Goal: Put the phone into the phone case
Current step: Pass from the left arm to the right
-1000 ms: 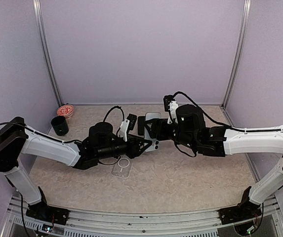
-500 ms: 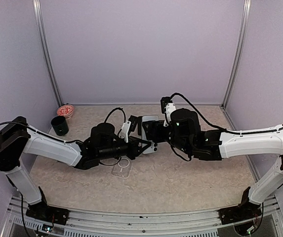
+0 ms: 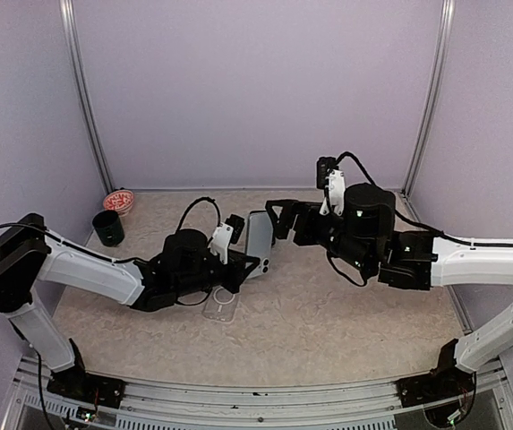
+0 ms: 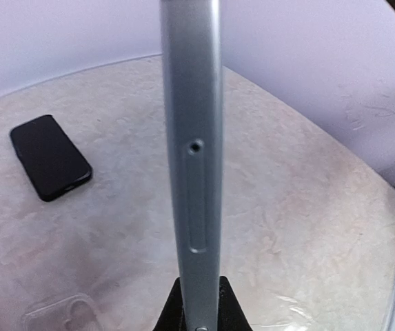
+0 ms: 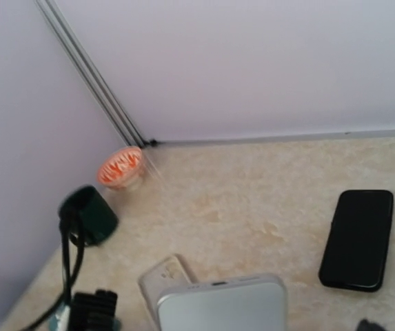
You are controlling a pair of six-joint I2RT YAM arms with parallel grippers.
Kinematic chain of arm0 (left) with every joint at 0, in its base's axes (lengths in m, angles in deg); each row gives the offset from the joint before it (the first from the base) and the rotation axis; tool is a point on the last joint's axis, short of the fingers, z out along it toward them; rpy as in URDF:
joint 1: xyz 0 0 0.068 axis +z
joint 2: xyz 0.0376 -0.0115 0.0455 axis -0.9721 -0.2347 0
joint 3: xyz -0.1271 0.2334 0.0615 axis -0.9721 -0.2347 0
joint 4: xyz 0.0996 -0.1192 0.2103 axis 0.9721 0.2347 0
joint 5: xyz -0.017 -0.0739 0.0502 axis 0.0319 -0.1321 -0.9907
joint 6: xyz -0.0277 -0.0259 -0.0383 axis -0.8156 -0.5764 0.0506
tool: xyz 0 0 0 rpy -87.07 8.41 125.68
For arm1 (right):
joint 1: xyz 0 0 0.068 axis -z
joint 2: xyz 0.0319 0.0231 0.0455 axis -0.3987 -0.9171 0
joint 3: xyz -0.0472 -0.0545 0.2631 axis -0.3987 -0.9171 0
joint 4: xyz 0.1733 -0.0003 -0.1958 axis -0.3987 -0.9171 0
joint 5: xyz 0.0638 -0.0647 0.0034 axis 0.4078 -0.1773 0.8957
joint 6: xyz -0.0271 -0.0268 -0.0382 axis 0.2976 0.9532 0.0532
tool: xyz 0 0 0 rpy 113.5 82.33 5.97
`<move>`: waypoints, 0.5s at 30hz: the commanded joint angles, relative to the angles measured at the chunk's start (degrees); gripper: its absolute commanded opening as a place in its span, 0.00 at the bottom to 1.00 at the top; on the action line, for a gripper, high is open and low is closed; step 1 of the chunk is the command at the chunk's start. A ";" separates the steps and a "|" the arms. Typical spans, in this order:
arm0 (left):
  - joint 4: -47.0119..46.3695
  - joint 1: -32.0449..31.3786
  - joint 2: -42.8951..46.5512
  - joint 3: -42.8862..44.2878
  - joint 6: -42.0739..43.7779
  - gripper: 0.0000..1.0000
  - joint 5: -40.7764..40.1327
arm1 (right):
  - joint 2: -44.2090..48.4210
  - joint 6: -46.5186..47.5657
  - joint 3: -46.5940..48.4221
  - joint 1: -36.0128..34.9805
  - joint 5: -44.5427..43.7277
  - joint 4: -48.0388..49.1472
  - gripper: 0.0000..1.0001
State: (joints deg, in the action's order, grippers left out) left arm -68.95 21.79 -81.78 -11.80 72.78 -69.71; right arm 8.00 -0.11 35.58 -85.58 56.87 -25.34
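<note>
Left fingers (image 4: 227,310) around one silver phone (image 4: 191,138) (one clear case (image 3: 221,303))

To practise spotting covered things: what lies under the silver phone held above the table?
A clear case lies on the table beneath the phone, slightly to the near side. The left arm covers its far end, so that part cannot be seen.
</note>
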 commanded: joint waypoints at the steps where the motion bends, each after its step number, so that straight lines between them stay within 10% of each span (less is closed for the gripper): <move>1: -4.92 -2.18 3.79 -1.97 11.20 0.00 -13.98 | 2.96 -5.50 -0.24 0.20 -0.03 -5.60 1.00; 15: -26.26 -11.11 -0.94 -7.70 42.07 0.00 -37.54 | 2.29 -19.16 0.57 8.28 24.13 -7.81 0.99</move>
State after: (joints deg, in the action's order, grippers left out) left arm -83.44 12.66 -80.56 -18.99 103.05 -98.23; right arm 10.30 -14.06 35.78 -78.98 71.51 -33.80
